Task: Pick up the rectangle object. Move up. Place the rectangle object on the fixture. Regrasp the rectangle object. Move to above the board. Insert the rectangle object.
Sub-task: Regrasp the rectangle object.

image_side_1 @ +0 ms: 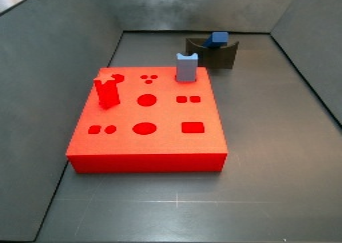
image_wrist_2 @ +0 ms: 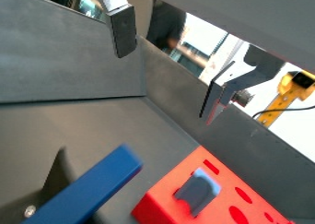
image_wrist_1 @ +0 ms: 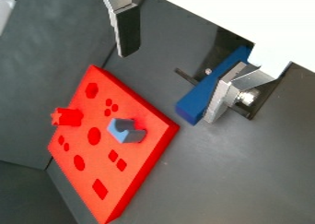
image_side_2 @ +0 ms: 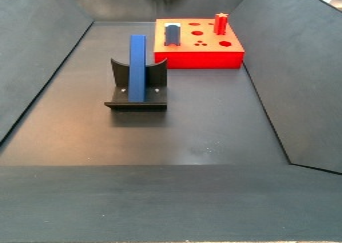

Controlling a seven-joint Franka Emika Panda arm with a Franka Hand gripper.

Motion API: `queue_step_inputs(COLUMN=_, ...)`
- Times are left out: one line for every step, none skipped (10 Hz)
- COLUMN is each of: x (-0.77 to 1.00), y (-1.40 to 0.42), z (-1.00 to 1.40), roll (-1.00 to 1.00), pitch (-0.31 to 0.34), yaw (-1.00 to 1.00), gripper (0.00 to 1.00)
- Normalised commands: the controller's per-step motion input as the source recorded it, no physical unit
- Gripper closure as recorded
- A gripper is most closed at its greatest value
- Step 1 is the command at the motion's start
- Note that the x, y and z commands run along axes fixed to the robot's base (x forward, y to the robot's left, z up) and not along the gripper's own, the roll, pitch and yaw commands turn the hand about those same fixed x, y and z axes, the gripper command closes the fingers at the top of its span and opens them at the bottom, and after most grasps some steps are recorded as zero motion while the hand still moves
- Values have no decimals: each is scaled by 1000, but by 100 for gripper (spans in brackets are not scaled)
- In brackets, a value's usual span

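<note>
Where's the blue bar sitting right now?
The rectangle object leans at a slant in the fixture, on the dark floor apart from the board in a side view; the gripper hangs open above, holding nothing.

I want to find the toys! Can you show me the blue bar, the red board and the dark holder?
rectangle object (image_side_2: 138,65): side view, middle of its slanted blue face.
board (image_side_1: 147,159): side view, front red wall.
fixture (image_side_2: 118,95): side view, dark bracket wall beside the bar.
</note>
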Motion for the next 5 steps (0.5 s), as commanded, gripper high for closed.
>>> queue_step_inputs(x=-55, y=-759, z=373, roll=1000, pitch=31, yaw=31, gripper=0)
queue_step_inputs(x=-27, y=-573, z=167, roll=1000, pitch=29, yaw=31, gripper=0)
queue_step_inputs(x=-6, y=-371, z=82, roll=1000, pitch=30, yaw=32, gripper=0)
queue_step_inputs(x=-6, y=-96, z=59, roll=1000, pitch=30, yaw=32, gripper=0)
queue_step_inputs(x=-14, y=-35, z=41, roll=1000, pitch=28, yaw=33, gripper=0)
